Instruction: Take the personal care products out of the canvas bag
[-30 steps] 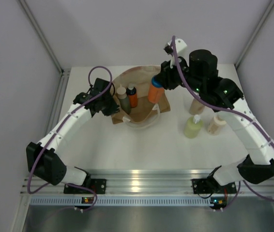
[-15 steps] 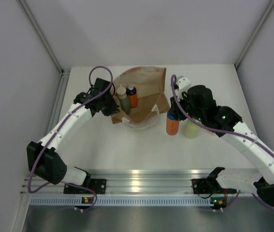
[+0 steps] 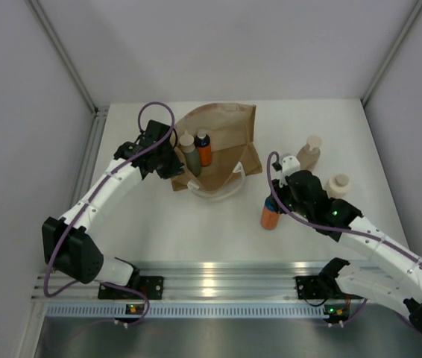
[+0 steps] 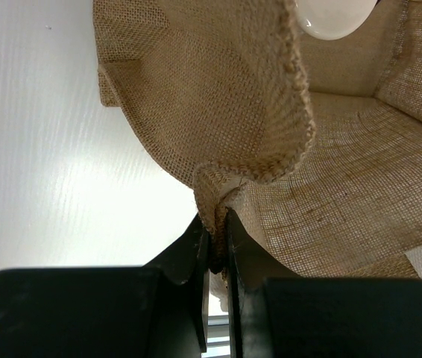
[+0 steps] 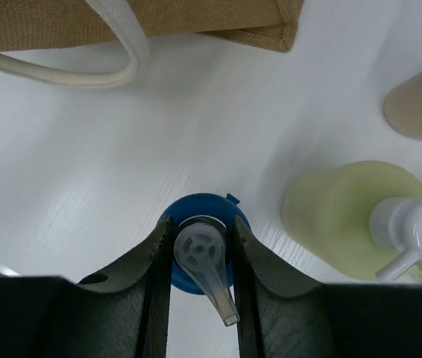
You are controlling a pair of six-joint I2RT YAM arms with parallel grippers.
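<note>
Fig. 1. My overhead view. White bench (image 3: 189,235), its surface faintly glossy. A ribbed aluminium rail (image 3: 226,287) runs along its near edge. Pale grey wall panels (image 3: 218,45) enclose three sides, joined by metal corner struts (image 3: 62,51).

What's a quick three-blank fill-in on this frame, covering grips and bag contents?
The ___ arm's fingers pinch the bag by its edge.
The right fingers grip the orange bottle by its ___ cap.
___ bottles stand inside the bag.
Missing words: left; blue; two.
</note>
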